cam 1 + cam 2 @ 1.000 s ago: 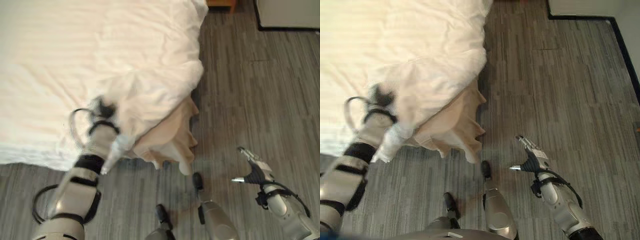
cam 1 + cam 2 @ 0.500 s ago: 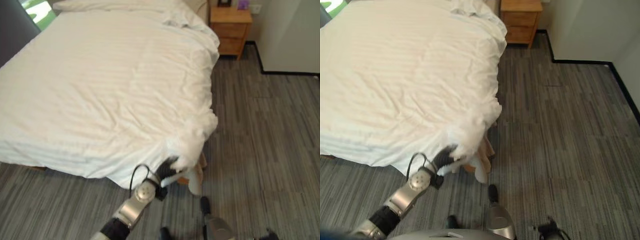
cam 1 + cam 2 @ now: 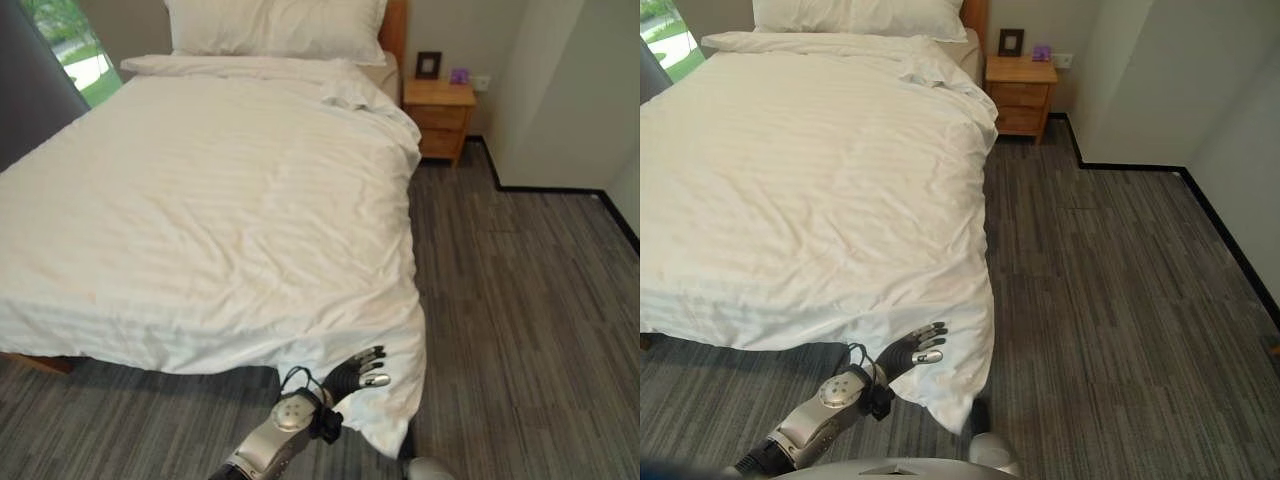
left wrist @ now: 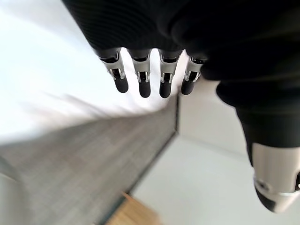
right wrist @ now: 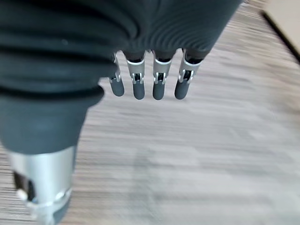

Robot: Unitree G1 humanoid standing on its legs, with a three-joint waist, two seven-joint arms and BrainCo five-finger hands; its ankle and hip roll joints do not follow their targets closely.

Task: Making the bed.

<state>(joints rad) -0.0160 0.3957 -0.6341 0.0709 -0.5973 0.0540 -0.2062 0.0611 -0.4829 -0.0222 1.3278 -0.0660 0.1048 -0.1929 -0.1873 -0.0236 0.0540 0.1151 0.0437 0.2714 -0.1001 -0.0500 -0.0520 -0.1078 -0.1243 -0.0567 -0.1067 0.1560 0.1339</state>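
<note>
Left eye view: left hand (image 3: 352, 374) fingers spread, empty, before duvet (image 3: 230, 220) corner.

White faintly striped duvet (image 3: 220, 190), white pillows (image 3: 275, 25), grey streaked floor (image 3: 520, 320), light wooden nightstand (image 3: 441, 117)

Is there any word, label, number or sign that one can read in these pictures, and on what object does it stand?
No readable text anywhere.
Dark picture frame on the wooden nightstand: too small to tell what it shows.
Small purple object beside it: no print can be made out.
White duvet and pillows: plain, only faint woven stripes.
Left hand and right hand: no markings seen.
</note>
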